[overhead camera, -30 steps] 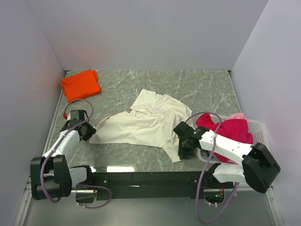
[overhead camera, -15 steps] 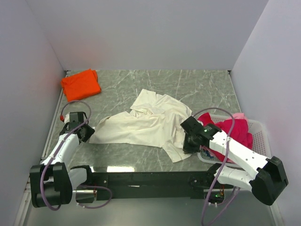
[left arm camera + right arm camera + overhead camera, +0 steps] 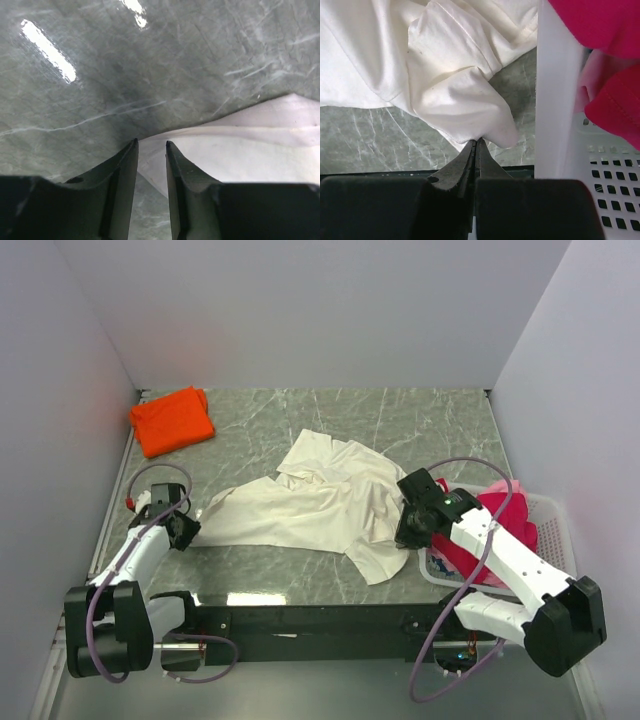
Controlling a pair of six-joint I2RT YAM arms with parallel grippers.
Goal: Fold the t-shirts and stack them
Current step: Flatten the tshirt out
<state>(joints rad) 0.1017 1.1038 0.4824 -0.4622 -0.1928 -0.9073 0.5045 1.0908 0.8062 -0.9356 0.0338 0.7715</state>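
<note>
Though the orange t-shirt (image 3: 172, 420) lies folded, our cream t-shirt (image 3: 310, 505) sprawls on the worktop (image 3: 420, 420), right end effector (image 3: 475, 142) pinching its corner, left end effector (image 3: 151, 145) parted at its edge; crimson t-shirts (image 3: 500, 512) fill the basket (image 3: 552, 515).

Holds left gripper (image 3: 151, 144), jaws narrowly parted, at left corner of cream t-shirt (image 3: 310, 505); clamps right gripper (image 3: 475, 142) tight on its right-hand fold.

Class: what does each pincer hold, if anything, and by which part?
The right pincer is shut on a bunched fold of the cream t-shirt. The left pincer stands open astride its edge, holding nothing.
</note>
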